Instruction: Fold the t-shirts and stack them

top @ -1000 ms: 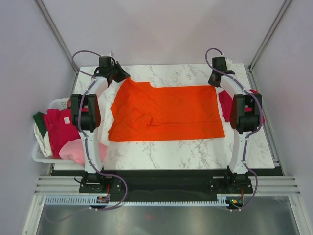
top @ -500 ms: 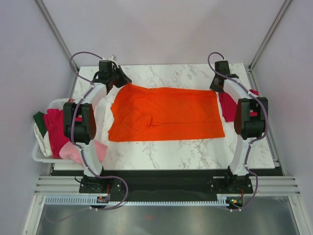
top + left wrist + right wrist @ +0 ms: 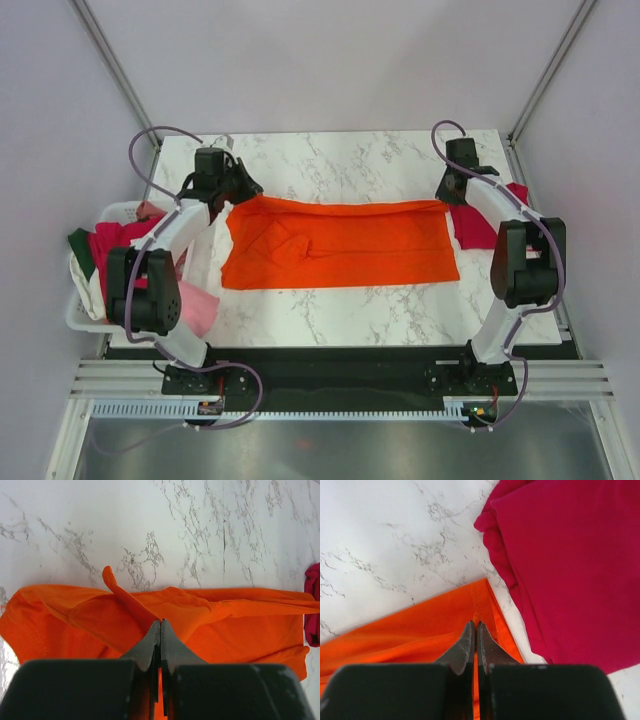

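The bright orange t-shirt (image 3: pixel 340 245) lies across the marble table, its far edge lifted and drawn toward the near side. My left gripper (image 3: pixel 232 197) is shut on its far left corner; the left wrist view shows orange cloth (image 3: pixel 150 615) pinched between the jaws. My right gripper (image 3: pixel 447 197) is shut on the far right corner, with the hem (image 3: pixel 480 605) clamped in the right wrist view. A crimson red t-shirt (image 3: pixel 470 215) lies folded at the right, also in the right wrist view (image 3: pixel 570 565). Magenta (image 3: pixel 115 260), light pink (image 3: pixel 195 305), dark green and white tees sit at the left.
A white plastic basket (image 3: pixel 115 212) holds the spare tees off the table's left edge. Bare marble (image 3: pixel 215 255) lies under the orange shirt's left side. Bare marble (image 3: pixel 350 160) shows beyond the shirt and along the near edge (image 3: pixel 380 315).
Both grippers have moved toward the near side, carrying the orange shirt's far edge with them. The shirt's visible area has become a narrower band.
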`<state>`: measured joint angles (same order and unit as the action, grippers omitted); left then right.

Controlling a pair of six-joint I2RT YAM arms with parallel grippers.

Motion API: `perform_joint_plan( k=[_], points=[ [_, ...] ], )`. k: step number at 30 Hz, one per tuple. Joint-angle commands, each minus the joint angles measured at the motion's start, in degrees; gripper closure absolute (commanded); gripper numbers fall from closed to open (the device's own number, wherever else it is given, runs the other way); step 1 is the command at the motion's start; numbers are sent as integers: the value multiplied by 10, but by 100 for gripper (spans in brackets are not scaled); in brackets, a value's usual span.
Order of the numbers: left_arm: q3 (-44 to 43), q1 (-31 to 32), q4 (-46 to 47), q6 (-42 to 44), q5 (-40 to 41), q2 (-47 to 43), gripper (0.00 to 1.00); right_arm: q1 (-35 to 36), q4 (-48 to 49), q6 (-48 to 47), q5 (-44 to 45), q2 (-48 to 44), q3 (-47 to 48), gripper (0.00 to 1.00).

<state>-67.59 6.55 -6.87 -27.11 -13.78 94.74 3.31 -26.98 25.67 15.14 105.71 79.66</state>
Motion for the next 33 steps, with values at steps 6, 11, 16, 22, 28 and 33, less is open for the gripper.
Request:
perform_joint_plan(
  k=[6,11,16,22,28,33],
  points=[
    [94,9,41,26,48,-122,98,-5,6,-2,24,-64,-51,100],
    [127,17,42,27,67,-175,98,-8,9,-1,28,-78,-70,100],
    [162,24,42,24,72,-203,98,-8,11,3,30,-89,-91,100],
    [200,27,43,21,90,-249,98,-8,18,4,37,-108,-112,100],
    [235,29,44,3,85,-262,98,-8,20,13,42,-121,-132,99],
    [283,29,51,-21,86,-266,98,-8,42,34,52,-138,-173,97]
  ],
)
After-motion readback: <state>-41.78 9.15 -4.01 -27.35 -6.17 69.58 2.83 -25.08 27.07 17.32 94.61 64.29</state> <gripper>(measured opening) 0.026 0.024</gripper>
